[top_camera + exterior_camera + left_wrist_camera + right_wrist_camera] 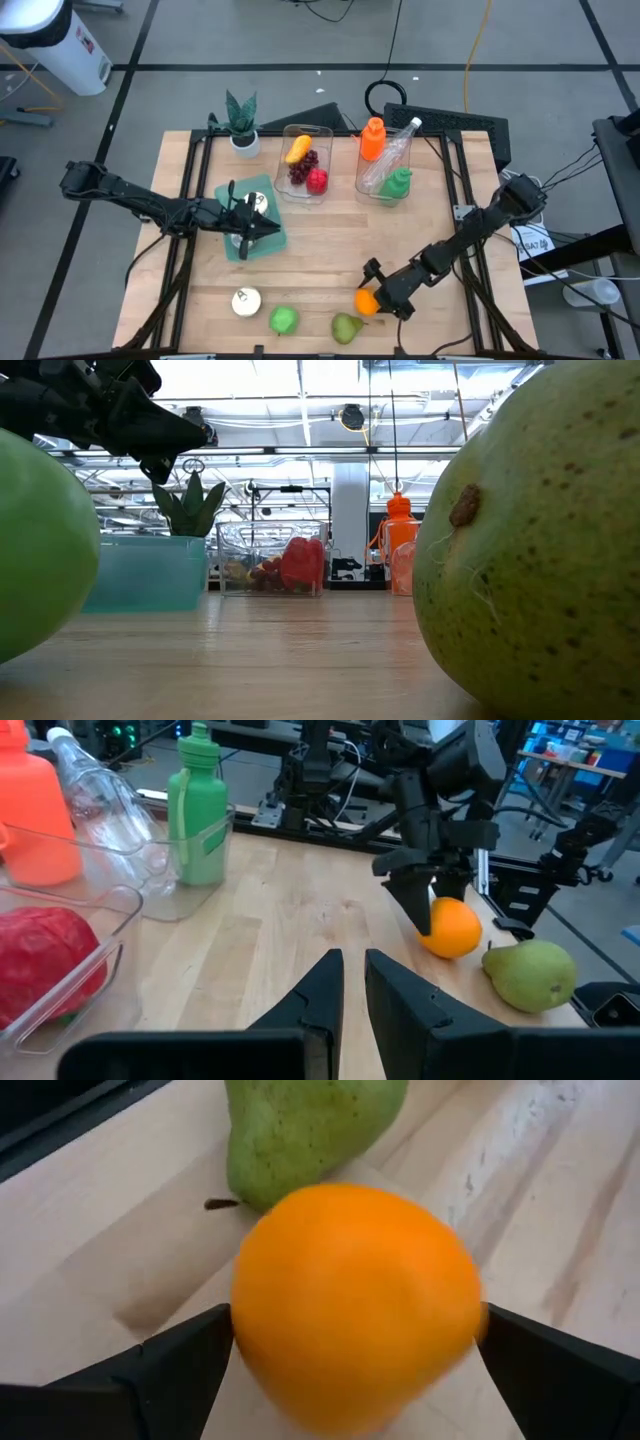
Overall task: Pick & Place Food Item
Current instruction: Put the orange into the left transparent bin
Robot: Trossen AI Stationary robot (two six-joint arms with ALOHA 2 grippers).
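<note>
An orange point(355, 1305) rests on the wooden table near its front edge, beside a green pear point(310, 1130). My right gripper point(374, 297) is open and slants down over the orange point(366, 301), with one finger on each side of it. My left gripper point(353, 980) is nearly shut and hangs over the teal bin point(268, 190) at the left middle of the table. My right gripper has a finger point(170, 1370) on each side of the orange, which sits on the table and fills the gap between them. I cannot tell whether the fingers touch it.
A green apple point(284, 320) and a white round thing point(246, 301) lie at the front edge left of the pear point(346, 326). At the back stand a clear bin of fruit point(305, 165), a clear bin of bottles point(385, 160) and a potted plant point(241, 120).
</note>
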